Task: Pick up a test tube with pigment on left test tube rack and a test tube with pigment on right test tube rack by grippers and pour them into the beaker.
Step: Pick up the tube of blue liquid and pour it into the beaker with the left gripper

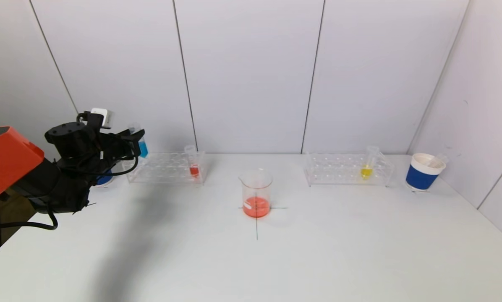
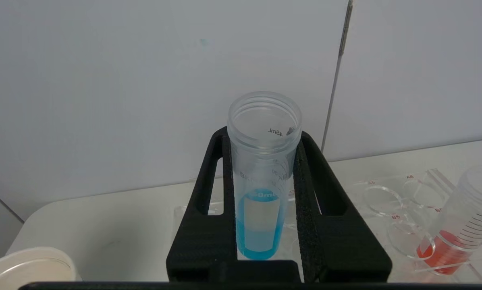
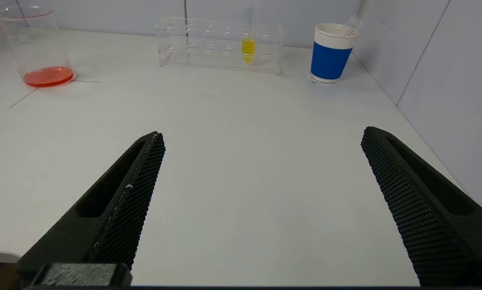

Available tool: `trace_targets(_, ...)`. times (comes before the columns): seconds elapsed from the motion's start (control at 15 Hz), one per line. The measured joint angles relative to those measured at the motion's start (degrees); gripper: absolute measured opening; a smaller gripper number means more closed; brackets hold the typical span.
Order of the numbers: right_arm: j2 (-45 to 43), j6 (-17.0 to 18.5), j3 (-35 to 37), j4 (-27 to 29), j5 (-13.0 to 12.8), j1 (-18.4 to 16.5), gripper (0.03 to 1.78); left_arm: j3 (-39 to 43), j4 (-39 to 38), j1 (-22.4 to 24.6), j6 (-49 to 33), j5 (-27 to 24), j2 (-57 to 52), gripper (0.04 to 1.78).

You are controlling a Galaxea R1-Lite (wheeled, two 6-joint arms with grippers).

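Pinching blue tube (image 2: 261, 209), left gripper (image 2: 262, 173) hovers beside left rack (image 1: 167, 167); right gripper (image 3: 261, 201) spread

"A6", "B5" on left rack (image 2: 406, 193)

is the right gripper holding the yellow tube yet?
No. The right gripper has its fingers wide apart over bare table; the yellow tube sits in its rack.
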Motion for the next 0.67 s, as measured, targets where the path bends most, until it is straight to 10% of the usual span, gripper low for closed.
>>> trace_targets(0.67, 0.0, 0.0, 0.0, 0.0, 0.0, 0.0, 1.77, -4.9, 11.5, -1.4, 0.2, -0.1, -8.2, 0.43)
